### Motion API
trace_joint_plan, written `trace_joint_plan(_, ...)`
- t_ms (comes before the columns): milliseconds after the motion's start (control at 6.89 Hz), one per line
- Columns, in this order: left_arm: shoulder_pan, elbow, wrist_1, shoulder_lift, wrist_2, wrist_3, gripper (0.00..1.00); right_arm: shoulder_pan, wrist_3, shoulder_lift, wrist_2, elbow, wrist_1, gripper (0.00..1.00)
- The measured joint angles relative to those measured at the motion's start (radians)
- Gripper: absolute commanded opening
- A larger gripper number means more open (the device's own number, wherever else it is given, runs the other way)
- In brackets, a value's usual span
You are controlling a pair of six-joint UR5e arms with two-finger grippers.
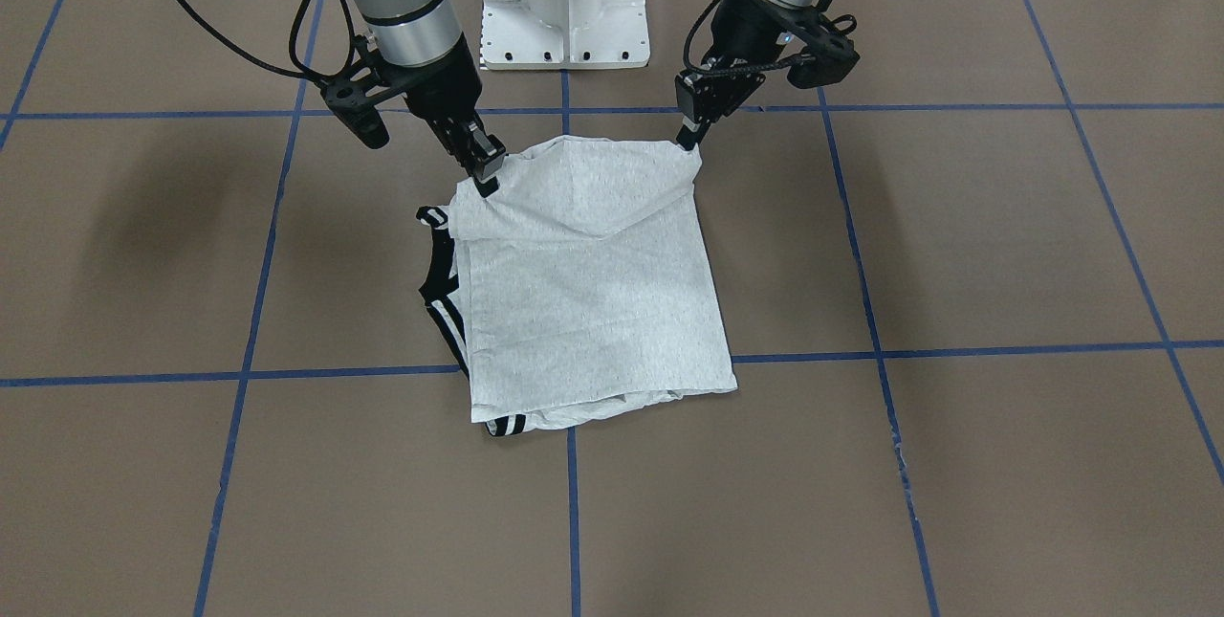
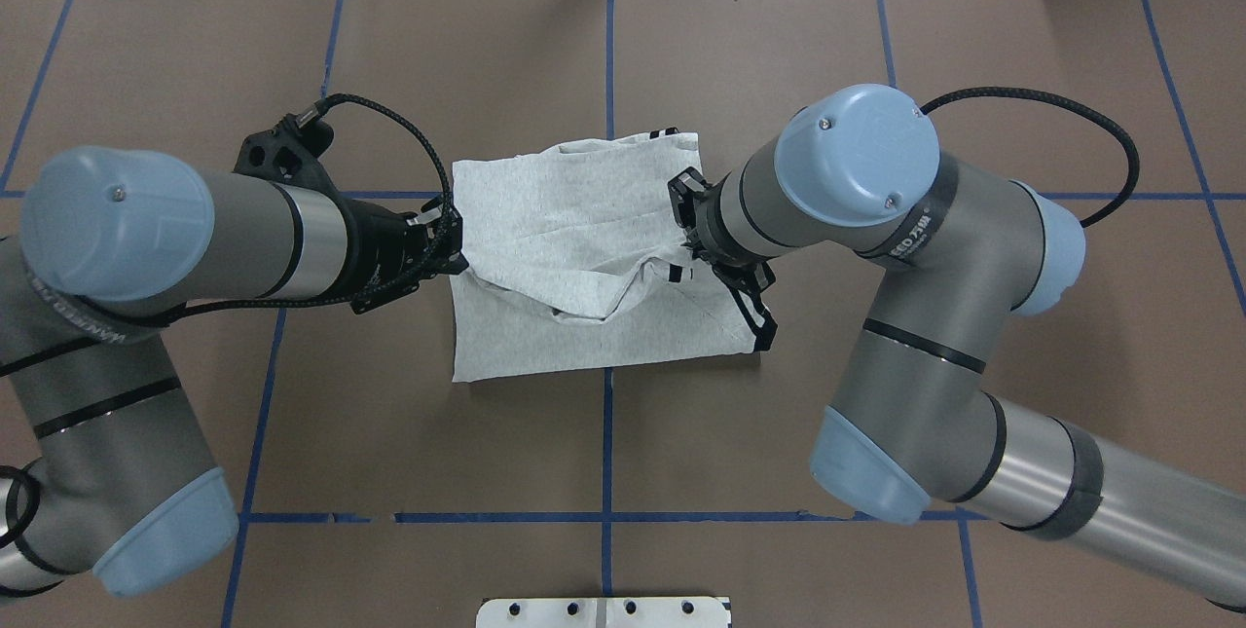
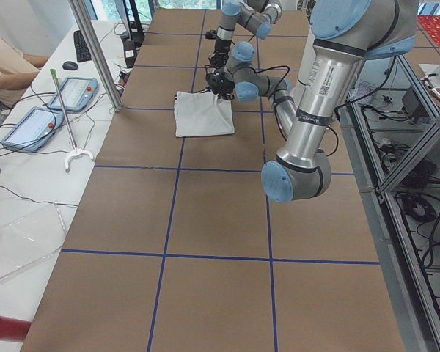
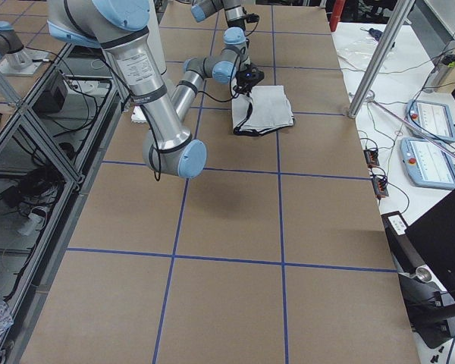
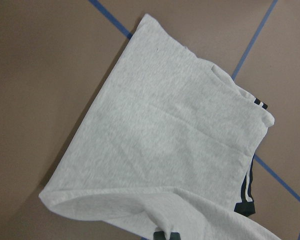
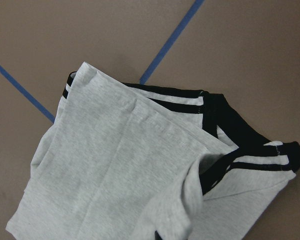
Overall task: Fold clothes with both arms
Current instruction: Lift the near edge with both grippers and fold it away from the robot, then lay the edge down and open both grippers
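While the T-shirt (image 1: 593, 301) lies folded into a rough rectangle near the middle of the table (image 1: 956, 244), both arms grip its edge nearest the robot. It rests on the brown covering, over a crossing of the blue tape lines (image 1: 572, 502). In the front-facing view the left gripper (image 1: 690, 141) has its fingers pinched together on one raised corner of the grey cloth. The right gripper (image 1: 485, 175) is likewise clamped on the other raised corner. Between these two held corners the top layer is lifted off the layers below and sags in a shallow dip, while the far part of the garment stays flat on the table. Mostly plain heather-grey fabric faces up. The black collar (image 1: 438, 263) and the black shoulder stripes (image 1: 505, 426) peek out from under the fold along the robot's right side and at the far corner on that side. From overhead, the left gripper (image 2: 453, 253) meets the shirt at its left edge, and the right arm's wrist partly covers the right gripper (image 2: 684, 243) at the opposite edge. The right wrist camera shows the collar and stripes bunched beneath the lifted grey layer. The white pedestal (image 1: 564, 5) stands between the two arms, well apart from the shirt.
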Motion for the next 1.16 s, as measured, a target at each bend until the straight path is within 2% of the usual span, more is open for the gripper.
trace_joint_plan(435,-0.069,0.127,-0.015,-0.066,-0.006,0.065,0.0,0.055,-0.007,0.075,0.022,-0.182,0.109,0.0)
trace_joint_plan(726,-0.097,0.276,-0.096,-0.111,-0.006,0.115,0.0,0.077,-0.012,0.131,0.031,-0.3,0.154,0.0)
trace_joint_plan(871,-0.103,0.321,-0.129,-0.116,-0.005,0.122,0.0,0.081,-0.013,0.167,0.032,-0.355,0.159,0.0)
trace_joint_plan(1161,-0.106,0.35,-0.153,-0.116,-0.004,0.126,0.0,0.09,-0.014,0.209,0.031,-0.446,0.216,0.0)
